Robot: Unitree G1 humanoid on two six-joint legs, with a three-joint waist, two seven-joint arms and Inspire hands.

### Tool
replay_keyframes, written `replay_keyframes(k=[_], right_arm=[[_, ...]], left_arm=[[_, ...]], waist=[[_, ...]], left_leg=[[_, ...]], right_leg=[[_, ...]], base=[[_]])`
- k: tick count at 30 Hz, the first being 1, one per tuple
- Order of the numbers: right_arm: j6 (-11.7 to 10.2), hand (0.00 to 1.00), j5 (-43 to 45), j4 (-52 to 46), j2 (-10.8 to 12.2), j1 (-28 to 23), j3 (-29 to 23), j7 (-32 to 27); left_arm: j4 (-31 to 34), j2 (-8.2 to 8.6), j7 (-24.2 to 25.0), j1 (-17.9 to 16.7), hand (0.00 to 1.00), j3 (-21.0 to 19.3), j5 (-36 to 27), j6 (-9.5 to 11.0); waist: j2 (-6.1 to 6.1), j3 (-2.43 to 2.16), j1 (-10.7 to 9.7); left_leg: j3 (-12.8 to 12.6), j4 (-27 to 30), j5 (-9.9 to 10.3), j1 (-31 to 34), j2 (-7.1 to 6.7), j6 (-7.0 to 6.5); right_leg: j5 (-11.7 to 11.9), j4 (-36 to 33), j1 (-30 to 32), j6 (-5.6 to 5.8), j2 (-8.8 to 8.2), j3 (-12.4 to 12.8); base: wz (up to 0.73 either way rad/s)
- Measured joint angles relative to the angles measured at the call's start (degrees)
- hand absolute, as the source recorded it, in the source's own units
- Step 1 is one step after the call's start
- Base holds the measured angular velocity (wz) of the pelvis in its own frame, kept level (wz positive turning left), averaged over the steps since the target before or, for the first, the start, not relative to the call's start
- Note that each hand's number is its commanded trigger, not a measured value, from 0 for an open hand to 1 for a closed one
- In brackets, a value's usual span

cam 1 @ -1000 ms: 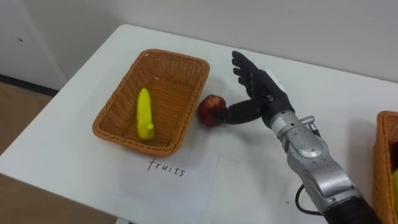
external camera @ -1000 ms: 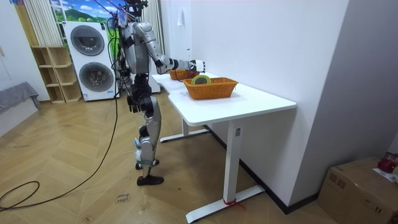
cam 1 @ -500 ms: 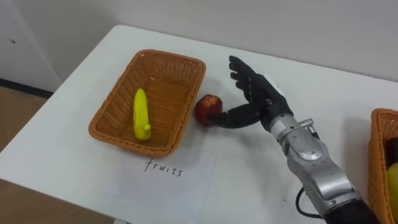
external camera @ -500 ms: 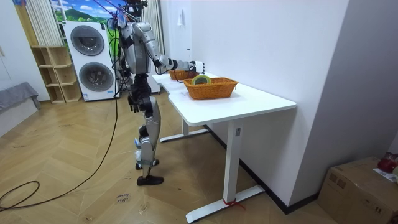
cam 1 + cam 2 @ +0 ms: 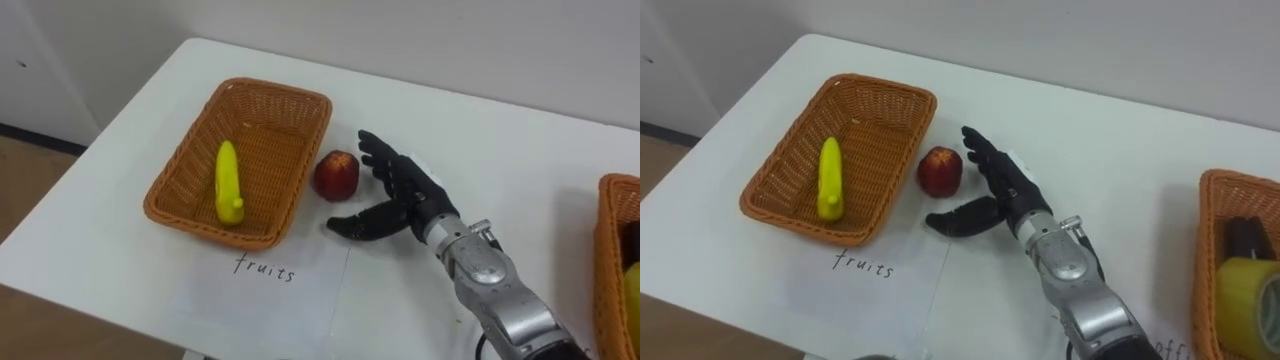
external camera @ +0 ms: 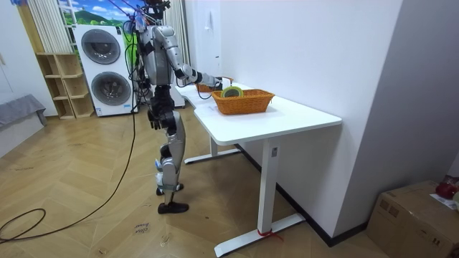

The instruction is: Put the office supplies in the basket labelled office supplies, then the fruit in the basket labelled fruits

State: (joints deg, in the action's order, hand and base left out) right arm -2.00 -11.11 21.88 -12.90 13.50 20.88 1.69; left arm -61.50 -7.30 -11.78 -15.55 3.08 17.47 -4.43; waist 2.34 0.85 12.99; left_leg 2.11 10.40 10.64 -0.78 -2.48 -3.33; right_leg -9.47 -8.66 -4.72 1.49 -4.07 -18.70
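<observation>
— Have you got the apple (image 5: pixel 337 175)?

— No. Half a second ago my thumb (image 5: pixel 355 225) was against its right side. Now my right hand (image 5: pixel 410 190) has drawn back towards me and is released, fingers straight and spread, the thumb low over the table (image 5: pixel 480 130), just near of the fruit. I judge nothing is touching it.

— So where is it?

— It stands on the table, just right of the fruit basket (image 5: pixel 265 120) and outside the rim. It has hardly moved. The banana (image 5: pixel 229 182) lies inside.

— Then the nudge didn't do it.

— I think not. The apple is unsorted, so I probably need to grasp and lift it over the wall.

— And your other hand?

— My left hand (image 6: pixel 153 117) hangs by my hip, and it is open. The office basket (image 5: pixel 607 250) sits far right.
</observation>
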Motion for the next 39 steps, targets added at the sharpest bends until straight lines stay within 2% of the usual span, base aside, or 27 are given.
replay_keyframes(k=[13,18,32,39], right_arm=[[-1.7,0.00,2.6,1.6,2.1,0.0,0.3,-4.6],[-2.2,0.00,2.6,2.1,2.2,0.1,0.3,-6.5],[-2.1,0.00,2.7,2.4,2.3,1.2,0.3,-9.3],[-2.2,0.00,3.8,2.6,2.2,1.3,0.4,-11.1]], left_arm=[[-0.2,0.03,0.1,0.5,0.00,0.0,0.2,0.0],[-0.3,0.12,0.5,0.3,0.00,0.1,0.2,-0.3],[-0.3,0.19,1.2,0.1,0.00,0.1,0.2,-0.3],[-0.1,0.17,1.0,0.2,0.00,0.4,0.2,-0.6]], waist=[[-0.40,-0.25,0.7],[-0.42,-0.24,1.7],[-0.47,-0.15,2.0],[-0.42,-0.14,3.1]], left_leg=[[-0.3,0.1,0.0,0.6,0.01,0.00],[-0.2,0.1,0.0,0.8,-0.02,0.00],[0.0,0.1,0.0,1.3,-0.06,0.00],[0.4,0.4,0.0,2.2,-0.07,0.00]], right_leg=[[0.0,-0.1,0.7,0.00,-0.05,-0.2],[0.0,-0.1,0.8,0.00,-0.10,-0.5],[0.0,0.0,1.1,0.01,-0.21,-1.5],[0.0,-0.1,1.8,0.01,-0.23,-2.0]], base=[[-0.01],[0.01],[0.00],[0.01]])
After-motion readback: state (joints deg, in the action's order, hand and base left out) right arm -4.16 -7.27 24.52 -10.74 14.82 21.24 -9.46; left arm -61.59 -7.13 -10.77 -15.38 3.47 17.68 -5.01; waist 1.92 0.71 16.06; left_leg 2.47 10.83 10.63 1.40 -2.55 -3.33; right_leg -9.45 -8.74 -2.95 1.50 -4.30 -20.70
